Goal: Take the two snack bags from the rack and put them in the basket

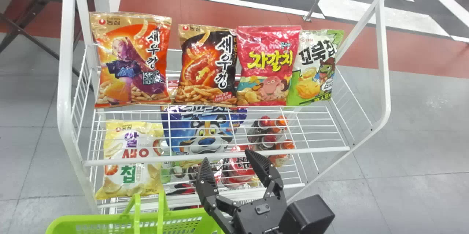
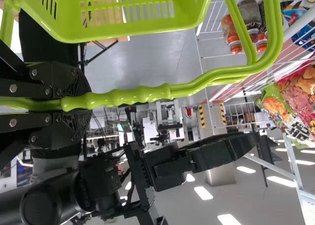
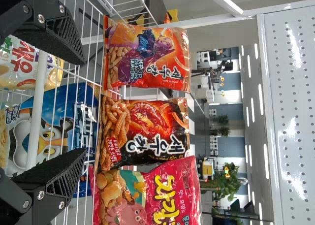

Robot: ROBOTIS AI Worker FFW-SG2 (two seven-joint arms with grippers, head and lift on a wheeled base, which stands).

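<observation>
One right gripper (image 1: 228, 156), one basket (image 1: 58, 224), four upper bags (image 1: 269, 65).

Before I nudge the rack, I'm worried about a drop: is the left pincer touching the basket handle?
Touching: the left wrist view shows the left pincer shut on the basket handle, one finger against each side.

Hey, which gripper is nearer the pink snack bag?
Right. The right gripper is open before the rack, short of the pink snack bag; the left gripper is shut on the green basket's handle, farther back.
</observation>
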